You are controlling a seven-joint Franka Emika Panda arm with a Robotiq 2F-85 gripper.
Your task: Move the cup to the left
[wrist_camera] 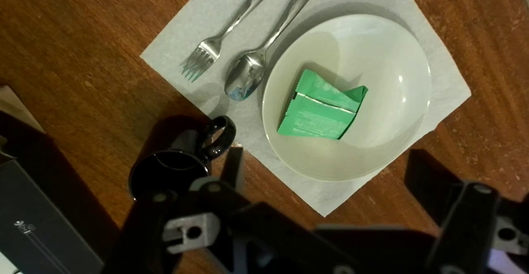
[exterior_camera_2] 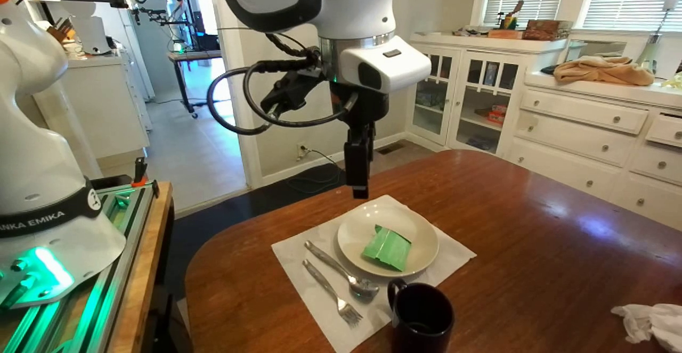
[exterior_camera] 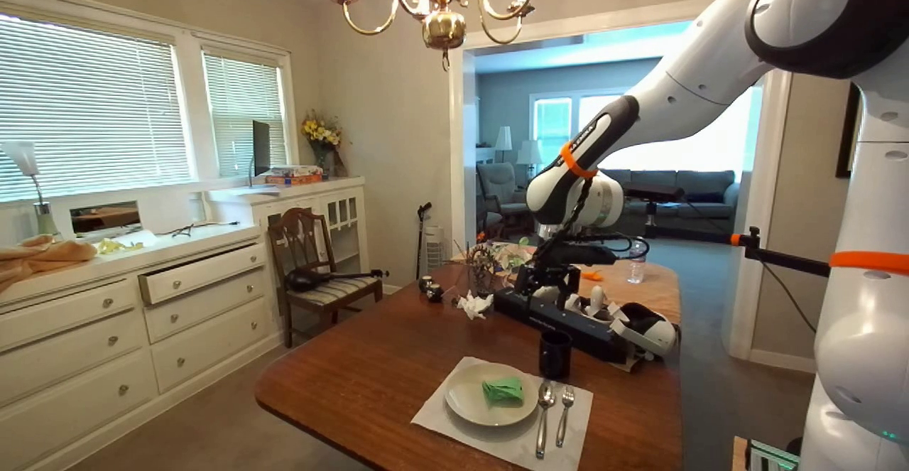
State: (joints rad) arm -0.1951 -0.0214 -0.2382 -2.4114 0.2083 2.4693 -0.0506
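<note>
The black cup (exterior_camera: 555, 354) stands upright on the wooden table beside the white paper mat, in both exterior views (exterior_camera_2: 423, 315). In the wrist view the cup (wrist_camera: 175, 162) is at the left, with its handle toward the mat and its lower part hidden by the gripper. My gripper (wrist_camera: 326, 158) is open and empty, its fingers wide apart. It hangs above the table, also in both exterior views (exterior_camera: 548, 297) (exterior_camera_2: 360, 190). In the wrist view its left finger appears close to the cup's handle, but the cup is outside the jaws.
A white plate (wrist_camera: 388, 121) with a green packet (wrist_camera: 320, 113) lies on the paper mat (exterior_camera_2: 298, 246), with a spoon (wrist_camera: 246, 75) and fork (wrist_camera: 202, 57). A long dark box (exterior_camera: 561, 322), a headset (exterior_camera: 650, 329) and crumpled tissue (exterior_camera: 474, 305) are further along the table.
</note>
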